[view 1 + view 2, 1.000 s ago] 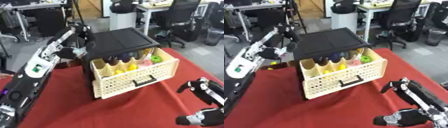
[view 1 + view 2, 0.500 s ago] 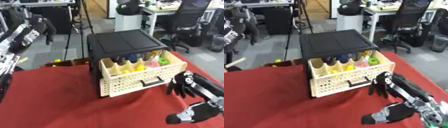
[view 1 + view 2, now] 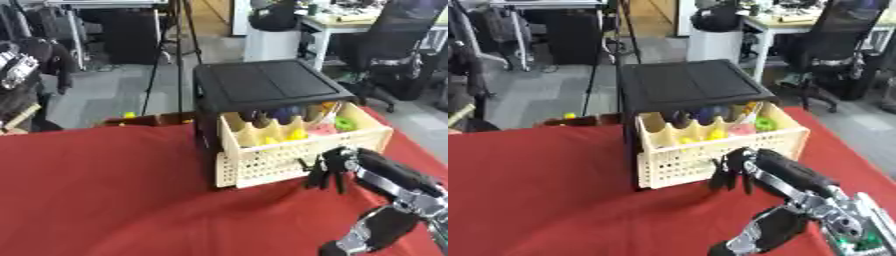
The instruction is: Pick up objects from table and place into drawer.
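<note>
Drawer (image 3: 297, 150): pulled out of the black cabinet (image 3: 262, 85) on the red table (image 3: 105, 190) — coloured objects (image 3: 302, 131) lie inside.
Right hand (image 3: 337, 165): at the drawer's front, fingers curled; grip unclear.
Left hand (image 3: 39, 62): far left edge, raised — fingers indistinct.

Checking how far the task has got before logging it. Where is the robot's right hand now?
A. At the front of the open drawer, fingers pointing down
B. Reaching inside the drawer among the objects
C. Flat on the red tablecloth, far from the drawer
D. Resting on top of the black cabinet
A: the right hand hangs against the front face of the pulled-out cream drawer, fingers pointing down.
</note>
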Controlling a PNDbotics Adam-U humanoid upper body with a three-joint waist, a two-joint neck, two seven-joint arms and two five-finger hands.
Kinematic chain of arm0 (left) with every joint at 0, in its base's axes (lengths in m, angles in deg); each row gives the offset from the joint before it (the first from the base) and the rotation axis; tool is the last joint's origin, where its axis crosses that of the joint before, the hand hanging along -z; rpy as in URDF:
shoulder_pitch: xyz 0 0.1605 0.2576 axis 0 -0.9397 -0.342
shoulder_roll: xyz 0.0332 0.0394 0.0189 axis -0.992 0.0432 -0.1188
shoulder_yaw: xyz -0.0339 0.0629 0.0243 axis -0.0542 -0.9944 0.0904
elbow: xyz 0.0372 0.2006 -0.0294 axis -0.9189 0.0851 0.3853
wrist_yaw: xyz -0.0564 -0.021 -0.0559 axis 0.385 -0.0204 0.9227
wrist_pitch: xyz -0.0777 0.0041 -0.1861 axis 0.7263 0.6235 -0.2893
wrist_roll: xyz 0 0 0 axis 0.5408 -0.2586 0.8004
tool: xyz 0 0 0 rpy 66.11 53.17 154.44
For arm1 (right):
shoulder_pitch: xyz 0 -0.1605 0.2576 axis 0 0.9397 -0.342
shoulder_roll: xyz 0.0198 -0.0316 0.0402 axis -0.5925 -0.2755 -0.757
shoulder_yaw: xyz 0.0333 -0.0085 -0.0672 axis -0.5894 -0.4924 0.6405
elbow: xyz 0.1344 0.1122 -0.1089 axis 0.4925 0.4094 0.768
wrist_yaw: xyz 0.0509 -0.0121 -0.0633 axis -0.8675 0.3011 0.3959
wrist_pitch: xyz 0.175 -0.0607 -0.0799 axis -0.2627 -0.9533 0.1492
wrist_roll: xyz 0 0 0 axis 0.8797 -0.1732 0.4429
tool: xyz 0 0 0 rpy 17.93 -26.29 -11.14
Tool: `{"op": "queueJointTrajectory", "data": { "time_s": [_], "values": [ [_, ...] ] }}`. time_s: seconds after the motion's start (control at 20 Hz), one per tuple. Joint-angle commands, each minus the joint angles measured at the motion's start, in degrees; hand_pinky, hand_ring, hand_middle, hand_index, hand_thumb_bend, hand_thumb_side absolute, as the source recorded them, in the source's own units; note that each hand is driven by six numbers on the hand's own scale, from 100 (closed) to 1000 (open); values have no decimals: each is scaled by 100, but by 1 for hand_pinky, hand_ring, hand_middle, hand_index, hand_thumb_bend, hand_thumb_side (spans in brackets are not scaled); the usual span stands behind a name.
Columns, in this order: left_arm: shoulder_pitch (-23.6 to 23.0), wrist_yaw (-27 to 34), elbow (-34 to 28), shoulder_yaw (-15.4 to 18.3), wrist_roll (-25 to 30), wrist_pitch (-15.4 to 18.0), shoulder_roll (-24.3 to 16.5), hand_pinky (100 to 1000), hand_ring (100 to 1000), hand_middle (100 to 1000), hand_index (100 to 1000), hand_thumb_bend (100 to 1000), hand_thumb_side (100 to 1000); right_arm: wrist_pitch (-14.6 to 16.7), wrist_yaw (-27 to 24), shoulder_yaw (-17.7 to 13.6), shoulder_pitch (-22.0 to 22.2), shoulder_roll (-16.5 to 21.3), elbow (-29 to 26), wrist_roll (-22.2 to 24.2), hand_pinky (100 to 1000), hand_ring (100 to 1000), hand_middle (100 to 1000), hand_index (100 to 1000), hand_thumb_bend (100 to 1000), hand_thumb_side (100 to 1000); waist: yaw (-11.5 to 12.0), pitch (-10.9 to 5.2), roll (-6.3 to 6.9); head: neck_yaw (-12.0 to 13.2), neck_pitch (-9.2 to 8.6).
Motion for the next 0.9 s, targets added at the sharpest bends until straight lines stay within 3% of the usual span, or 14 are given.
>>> {"op": "queueJointTrajectory", "data": {
  "time_s": [0.05, 0.9],
  "values": [
    [30, -43, -105, 119, -1, -32, -241, 294, 410, 473, 618, 100, 821, -3, -56, 48, -96, 22, -51, 121, 417, 588, 592, 675, 990, 708, 33, -81, 5, -26, 47],
    [-125, -90, -174, 240, 32, -110, -167, 299, 409, 475, 621, 100, 819, 27, 318, 147, -103, -198, 552, 150, 423, 600, 609, 684, 997, 658, 276, -63, 61, -88, 42]
  ]
}}
